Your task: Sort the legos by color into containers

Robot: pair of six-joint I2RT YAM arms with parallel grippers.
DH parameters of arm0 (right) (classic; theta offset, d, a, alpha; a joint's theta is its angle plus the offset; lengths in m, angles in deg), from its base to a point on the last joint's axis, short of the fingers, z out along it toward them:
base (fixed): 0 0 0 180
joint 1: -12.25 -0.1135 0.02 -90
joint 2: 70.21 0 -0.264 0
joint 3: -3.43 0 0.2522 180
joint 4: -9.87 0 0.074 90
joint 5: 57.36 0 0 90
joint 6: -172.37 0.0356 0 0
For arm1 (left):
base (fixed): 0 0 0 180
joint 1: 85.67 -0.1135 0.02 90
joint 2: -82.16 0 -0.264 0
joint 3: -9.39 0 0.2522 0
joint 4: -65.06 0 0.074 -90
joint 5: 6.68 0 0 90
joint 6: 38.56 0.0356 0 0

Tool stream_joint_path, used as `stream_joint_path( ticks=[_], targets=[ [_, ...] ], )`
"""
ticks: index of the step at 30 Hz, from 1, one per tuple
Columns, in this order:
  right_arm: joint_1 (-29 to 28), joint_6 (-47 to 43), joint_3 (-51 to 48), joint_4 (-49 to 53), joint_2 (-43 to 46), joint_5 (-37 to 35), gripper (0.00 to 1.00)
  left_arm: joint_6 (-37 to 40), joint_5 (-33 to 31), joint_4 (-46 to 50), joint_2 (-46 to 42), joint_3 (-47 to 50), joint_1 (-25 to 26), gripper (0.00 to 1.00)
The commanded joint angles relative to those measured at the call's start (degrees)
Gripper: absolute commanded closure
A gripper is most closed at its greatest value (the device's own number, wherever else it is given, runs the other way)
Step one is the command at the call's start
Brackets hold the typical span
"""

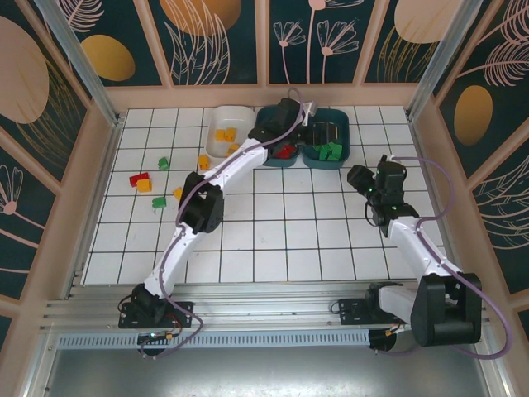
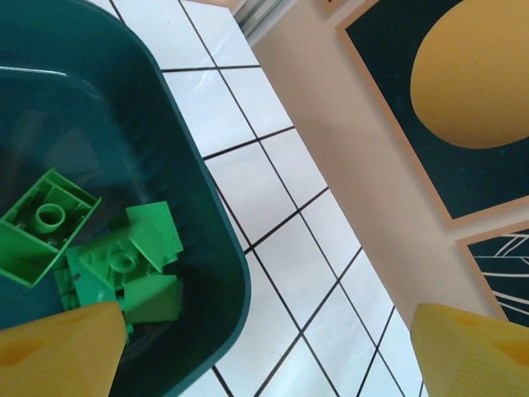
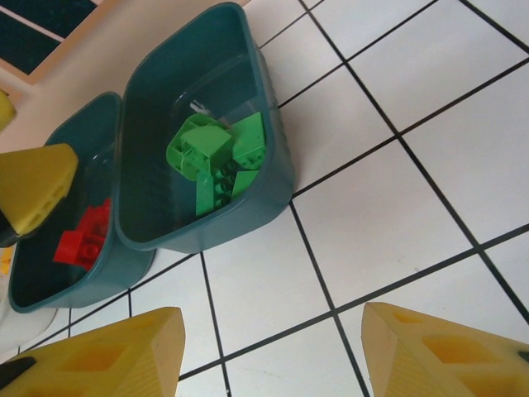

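White gridded tiles cover the table (image 1: 281, 240), boxed in by low tan walls with dark floral panels above.

Green bricks (image 2: 107, 256) lie heaped in the right teal bin (image 2: 124, 99) at the far edge. Beside it, the middle teal bin (image 3: 58, 285) holds red bricks (image 3: 83, 238). The white bin (image 1: 240, 114) next along holds yellow-orange bricks (image 1: 223, 134). About six loose legos (image 1: 139, 178) are still scattered on the left half of the table, all but one yellow clear of the bins: one red touching a yellow, two more yellow, two green.

The left gripper (image 2: 269, 356) hangs over the near corner of the green bin, its arm stretched diagonally across the table. Its jaws stand wide apart with nothing between them. The right gripper (image 3: 269, 356) hovers above bare tiles just beside the same bin, jaws partly apart and also empty.

The step in hand looks like the drop-off end of a green delivery, since the open jaws sit above bricks of the matching colour. Sorting seems well past halfway.

The next move calls for lifting the left arm clear of the bin wall and swinging it back to the loose cluster. There it must line the jaws over a single brick. The red and yellow pair will need care, because they touch and one grasp could catch both.
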Motion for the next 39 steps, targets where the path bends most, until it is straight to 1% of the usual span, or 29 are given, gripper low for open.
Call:
stream_joint_path(
  ticks=[1,5,8,12,15,17,19,23,25,27,30,33,39],
  targets=[
    [-2.8,-0.3,0.0,-1.6,1.2,-1.1,0.41,3.1,-4.5,-0.7,-11.9,9.1,-1.4,0.11],
    [-10.4,-1.3,0.9,-3.1,-0.3,-4.3,0.4,-0.6,-8.3,-10.6,-29.2,36.3,-5.8,0.11],
    [-16.0,-1.9,1.5,-5.0,-2.8,-6.1,0.4,-3.9,-12.5,-13.1,-41.4,54.1,-10.8,0.12],
    [-20.3,-2.0,2.9,-6.7,-6.3,-6.6,0.4,-8.5,-19.1,-10.6,-55.7,73.4,-17.4,0.15],
    [-22.2,-2.2,3.9,-7.5,-8.4,-6.4,0.4,-12.3,-26.7,-3.9,-63.0,83.0,-21.0,0.16],
    [-23.0,-2.3,4.7,-7.6,-9.7,-6.6,0.4,-12.8,-29.4,-1.1,-66.4,87.6,-22.7,0.15],
    [-23.8,-2.5,5.3,-7.7,-10.9,-6.7,0.4,-13.1,-31.8,1.4,-67.7,89.8,-23.5,0.17],
    [-24.9,-2.4,6.3,-8.0,-12.5,-6.7,0.4,-14.3,-35.6,6.0,-66.1,90.4,-24.7,0.27],
    [-25.3,-2.5,6.6,-7.8,-12.8,-7.0,0.4,-15.1,-36.1,5.3,-64.8,90.9,-25.4,0.31],
    [-25.6,-2.5,6.7,-7.7,-12.8,-7.2,0.4,-15.4,-36.2,4.4,-62.7,90.7,-26.1,0.32],
    [-25.9,-2.3,6.4,-7.3,-12.4,-7.7,0.4,-15.5,-36.2,4.7,-57.9,88.6,-27.3,0.35],
    [-25.9,-2.1,5.9,-7.0,-11.9,-8.0,0.4,-15.8,-37.3,6.3,-53.3,86.4,-28.3,0.41],
    [-26.0,-2.2,5.5,-7.0,-11.8,-8.0,0.4,-13.9,-37.9,2.0,-47.1,84.1,-29.3,0.41]
  ],
)
